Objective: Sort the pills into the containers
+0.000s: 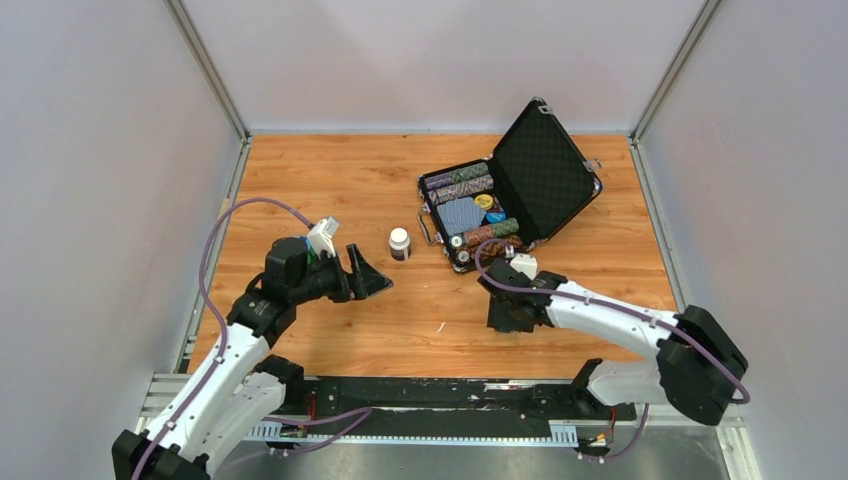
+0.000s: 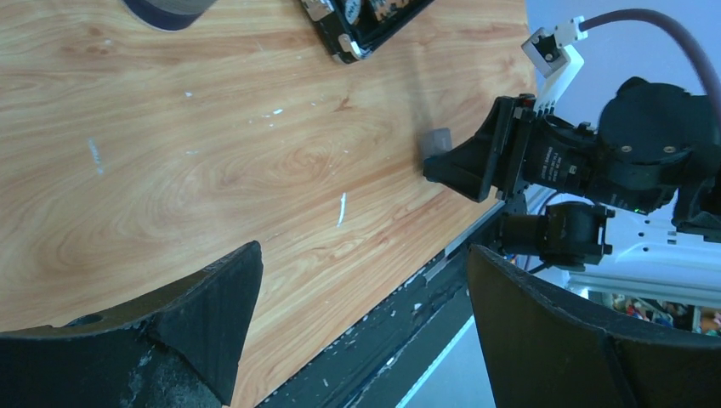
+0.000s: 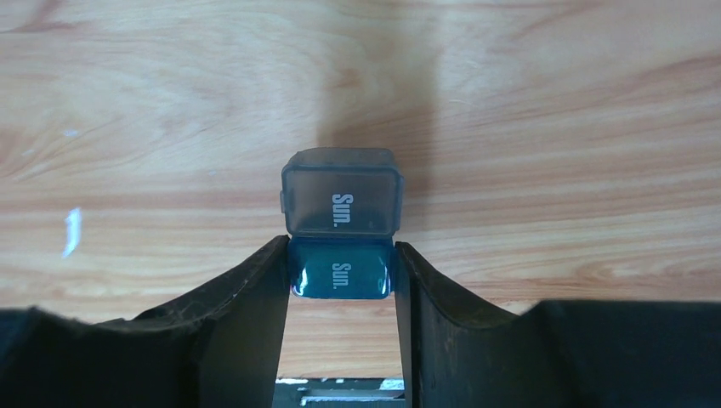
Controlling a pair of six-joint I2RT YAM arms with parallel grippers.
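The container (image 3: 340, 270) is a tiny dark-teal square box marked "Sun." Its greyish part, also marked "Sun.", is closed. My right gripper (image 3: 340, 248) is shut on the box's sides and holds it at the wooden table. In the top view the right gripper (image 1: 505, 312) covers the box. The left wrist view shows the box as a small grey block (image 2: 436, 141) at the right gripper's tips. My left gripper (image 1: 374, 277) is open and empty, hovering left of centre and apart from the box. I cannot pick out any pills with certainty.
A white-capped bottle (image 1: 400, 243) stands mid-table. An open black chip case (image 1: 478, 212) with its lid (image 1: 545, 170) raised lies at the back right. A small white sliver (image 1: 440, 327) lies on the wood near the front. White walls enclose the table.
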